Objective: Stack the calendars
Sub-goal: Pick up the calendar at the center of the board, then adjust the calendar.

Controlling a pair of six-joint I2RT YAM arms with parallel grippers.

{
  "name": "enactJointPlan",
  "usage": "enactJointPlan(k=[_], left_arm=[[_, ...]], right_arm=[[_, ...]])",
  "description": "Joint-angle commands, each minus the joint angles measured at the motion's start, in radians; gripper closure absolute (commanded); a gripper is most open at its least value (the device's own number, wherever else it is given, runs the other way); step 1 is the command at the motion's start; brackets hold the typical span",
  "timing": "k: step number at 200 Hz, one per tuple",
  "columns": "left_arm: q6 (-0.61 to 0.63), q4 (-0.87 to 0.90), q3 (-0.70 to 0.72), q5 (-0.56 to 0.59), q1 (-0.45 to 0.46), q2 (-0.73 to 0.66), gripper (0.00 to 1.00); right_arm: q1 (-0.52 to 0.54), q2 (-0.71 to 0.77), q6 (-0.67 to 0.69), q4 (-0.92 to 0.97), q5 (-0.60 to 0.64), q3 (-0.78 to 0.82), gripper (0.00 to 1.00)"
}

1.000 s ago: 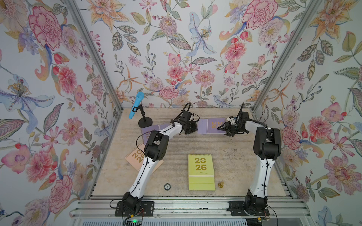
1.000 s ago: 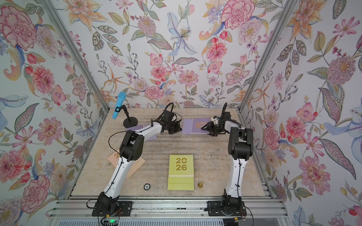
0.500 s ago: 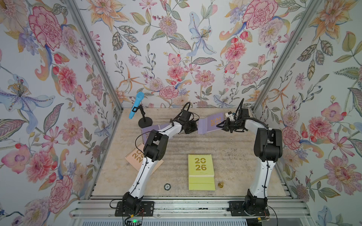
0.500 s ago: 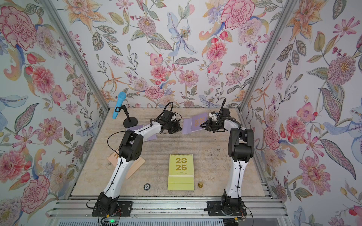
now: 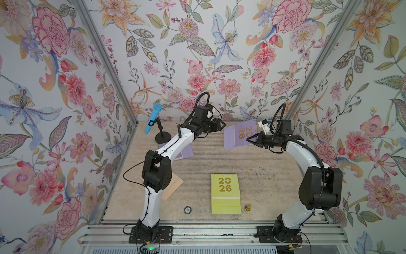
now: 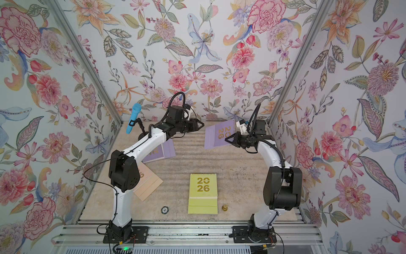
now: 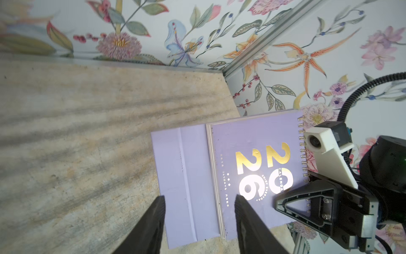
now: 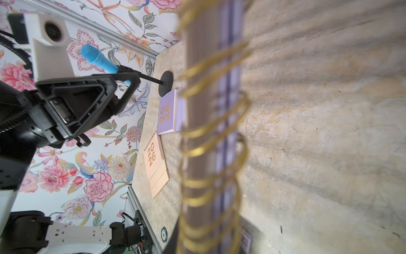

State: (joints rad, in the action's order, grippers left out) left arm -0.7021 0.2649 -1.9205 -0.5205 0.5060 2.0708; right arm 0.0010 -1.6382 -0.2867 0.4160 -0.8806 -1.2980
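The grip has changed sides. A second ago the left hand [image 5: 222, 126] was clenched at one end of the lilac calendar [image 5: 238, 136], which lay flat at the back of the counter [image 5: 263, 167], and the right hand [image 5: 250, 139] was only closing in on the other end. Now the right hand is clamped on the spiral-bound end, and the calendar rides tilted, spiral end raised and flap end low. The left hand has let go; in the left wrist view its fingers [image 7: 153, 222] stand apart with the flap showing between them, unpinched. The right wrist view is too blurred along the spiral to say whether one calendar or more is held. The left hand is opening beside the flap end to take hold of it, while the right hand holds the spiral end. The yellow-green calendar [image 5: 225, 191] lies flat near the front. The peach calendar [image 5: 173, 187] and a second lilac calendar [image 5: 186, 152] lie partly under the left arm. All are well apart, so most of the stacking is not yet done.
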Motion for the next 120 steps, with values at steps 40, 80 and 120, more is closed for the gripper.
enactJointPlan(k=[40,80,120], left_arm=[[0.39,-0.387,0.392,-0.131,-0.004,-0.331,0.42],[0.483,-0.737,0.68,-0.17,-0.002,-0.556,0.23],[0.645,-0.613,0.626,-0.302,0.009,-0.556,0.25]], right_arm=[[0.061,0.289,0.203,-0.196,0.019,0.22,1.0],[0.088,0.422,0.276,-0.347,0.011,0.355,1.0],[0.13,0.477,0.437,-0.365,-0.02,0.402,1.0]])
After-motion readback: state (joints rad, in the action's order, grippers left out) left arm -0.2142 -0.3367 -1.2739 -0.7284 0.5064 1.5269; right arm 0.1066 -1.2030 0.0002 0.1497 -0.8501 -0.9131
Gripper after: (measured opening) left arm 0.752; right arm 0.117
